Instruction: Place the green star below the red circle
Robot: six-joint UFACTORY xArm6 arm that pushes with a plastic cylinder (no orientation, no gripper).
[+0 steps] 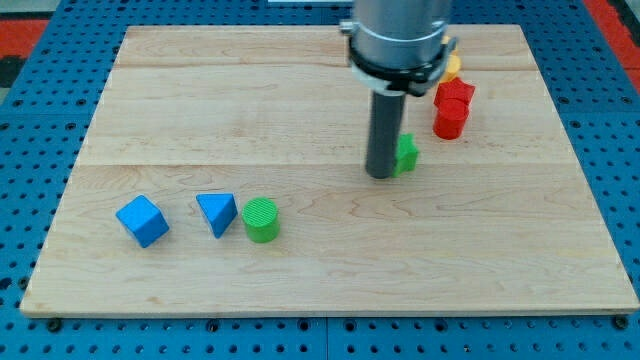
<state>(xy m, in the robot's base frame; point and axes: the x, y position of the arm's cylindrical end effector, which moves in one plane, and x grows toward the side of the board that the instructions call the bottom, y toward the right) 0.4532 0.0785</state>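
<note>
The green star [407,153] lies right of the board's middle, partly hidden behind the rod. My tip [381,174] rests on the board against the star's left side. The red circle [449,122], a short red cylinder, stands up and to the right of the star, with a gap between them. A second red block [455,95] sits right above the red circle, touching it.
A yellow block [452,67] peeks out behind the arm's body near the view's top. At the lower left stand a blue cube [142,220], a blue triangle [217,212] and a green cylinder [261,220]. The wooden board [300,100] lies on a blue pegboard.
</note>
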